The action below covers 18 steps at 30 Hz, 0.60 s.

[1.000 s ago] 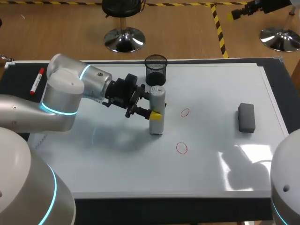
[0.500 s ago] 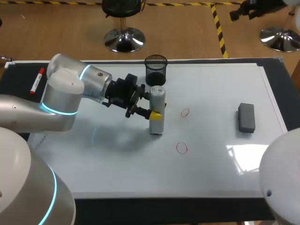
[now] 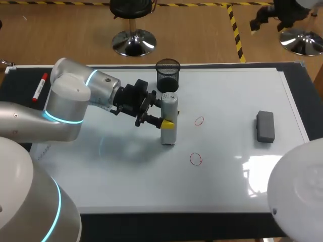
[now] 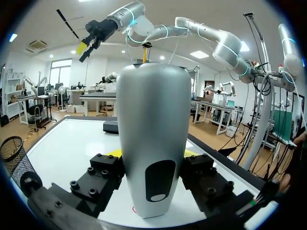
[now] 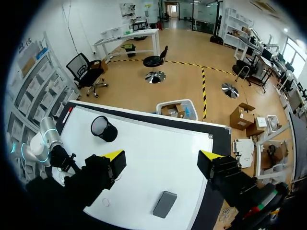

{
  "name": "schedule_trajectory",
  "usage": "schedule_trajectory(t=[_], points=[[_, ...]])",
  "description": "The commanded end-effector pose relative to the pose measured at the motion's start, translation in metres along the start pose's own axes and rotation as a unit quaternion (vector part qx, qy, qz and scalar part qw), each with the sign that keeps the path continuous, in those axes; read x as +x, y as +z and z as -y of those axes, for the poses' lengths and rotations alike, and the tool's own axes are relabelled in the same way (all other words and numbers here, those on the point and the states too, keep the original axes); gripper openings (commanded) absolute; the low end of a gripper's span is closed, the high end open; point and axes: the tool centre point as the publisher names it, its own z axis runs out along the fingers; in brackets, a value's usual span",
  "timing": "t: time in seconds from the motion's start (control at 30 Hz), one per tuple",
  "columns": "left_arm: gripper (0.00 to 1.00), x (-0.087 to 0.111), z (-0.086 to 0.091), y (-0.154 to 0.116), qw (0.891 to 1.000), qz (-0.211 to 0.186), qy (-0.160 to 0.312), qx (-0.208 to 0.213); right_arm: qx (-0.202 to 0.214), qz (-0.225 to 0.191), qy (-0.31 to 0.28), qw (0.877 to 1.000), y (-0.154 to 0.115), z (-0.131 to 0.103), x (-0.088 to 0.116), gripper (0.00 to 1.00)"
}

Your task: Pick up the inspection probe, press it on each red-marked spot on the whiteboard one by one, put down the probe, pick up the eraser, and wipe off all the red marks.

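Left gripper (image 3: pixel 167 123) clamped low on the inspection probe (image 3: pixel 170 103), upright on the whiteboard (image 3: pixel 126 171) left of the red marks (image 3: pixel 199 121) (rigid, smooth tapered shell, probably slippery: keep the hold low and firm); right gripper (image 5: pixel 163 156) spread, empty, aloft

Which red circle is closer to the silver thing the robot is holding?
The red circle right beside the probe, level with the left end effector gripping it. The other red circle lies nearer the whiteboard's front edge, farther from the probe.

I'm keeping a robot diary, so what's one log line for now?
left end effector: shut on probe | probe: upright | right end effector: open, above board | eraser: on board | marks: two, unwiped
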Motion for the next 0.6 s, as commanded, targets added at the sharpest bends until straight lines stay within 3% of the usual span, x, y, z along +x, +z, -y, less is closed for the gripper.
schedule_trajectory(t=[0.03,0.6], points=[[0.00,0.000,-0.003,0.000,1.000,0.000,0.001,0.001,0.009,0.053,0.011,0.999,-0.014,0.014,0.003,1.00],[0.00,0.000,-0.003,0.000,1.000,0.000,0.001,0.001,0.092,0.118,0.058,0.987,-0.026,0.064,-0.005,1.00]])
